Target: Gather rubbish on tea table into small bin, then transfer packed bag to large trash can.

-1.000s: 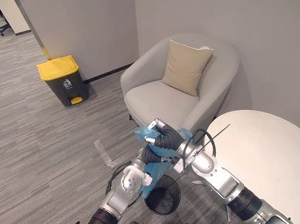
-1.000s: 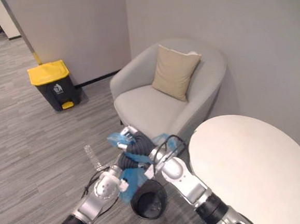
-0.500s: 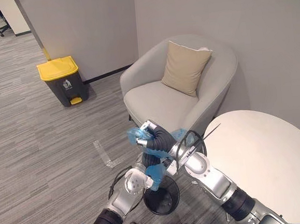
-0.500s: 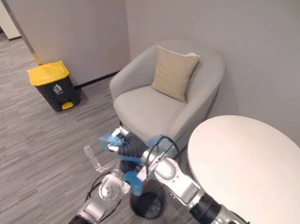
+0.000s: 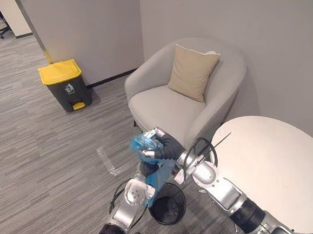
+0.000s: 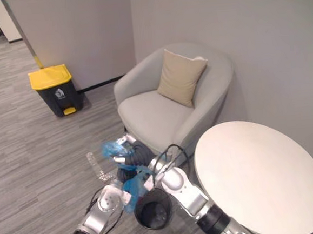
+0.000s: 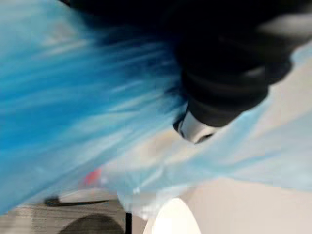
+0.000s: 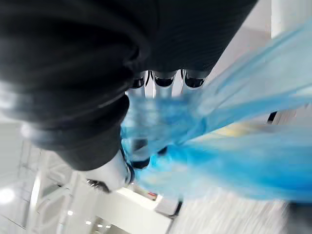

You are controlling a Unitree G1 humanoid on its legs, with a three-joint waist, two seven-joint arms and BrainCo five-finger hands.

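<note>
Left eye view has the blue bag lifted clear above the small bin at lower centre, bunched at its top in the right hand. The right wrist view shows that hand's fingers curled over the plastic, but its grip is opening. The left hand sits just below, wrapped in the trailing film, and whether it grips I cannot tell. The tea table at lower right looks bare, so the step in hand is likely regripping the bag before it goes to the large trash can at upper left, well apart across the floor. To do it well, hold the gathered neck tight so nothing spills. Lift the loose tail free of the bin's rim before turning, and swing left, away from the armchair. The thin plastic may slip or tear if pulled between both hands.
</note>
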